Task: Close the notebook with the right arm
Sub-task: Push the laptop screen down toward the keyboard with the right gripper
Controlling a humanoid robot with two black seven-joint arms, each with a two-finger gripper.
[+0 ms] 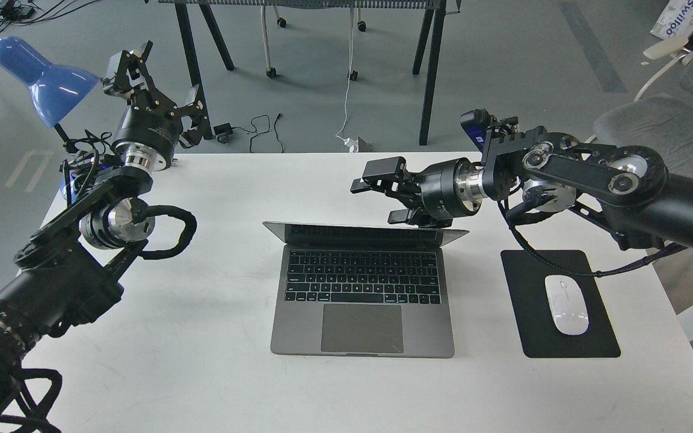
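The notebook (361,288) lies in the middle of the white table (202,361), a space-grey laptop with a black keyboard. Its lid (364,232) stands about upright, so I see only a thin strip of the screen. My right gripper (384,193) comes in from the right and sits just behind and above the lid's top edge, right of its middle. Its fingers are apart and hold nothing; the lower finger (403,215) is at the lid's back. My left gripper (160,81) is open and empty, raised at the table's far left corner.
A black mouse pad (527,282) with a white mouse (566,304) lies right of the notebook, under my right forearm. A blue lamp (43,78) stands at the far left, beside my left arm. Black table legs and cables are on the floor beyond the table.
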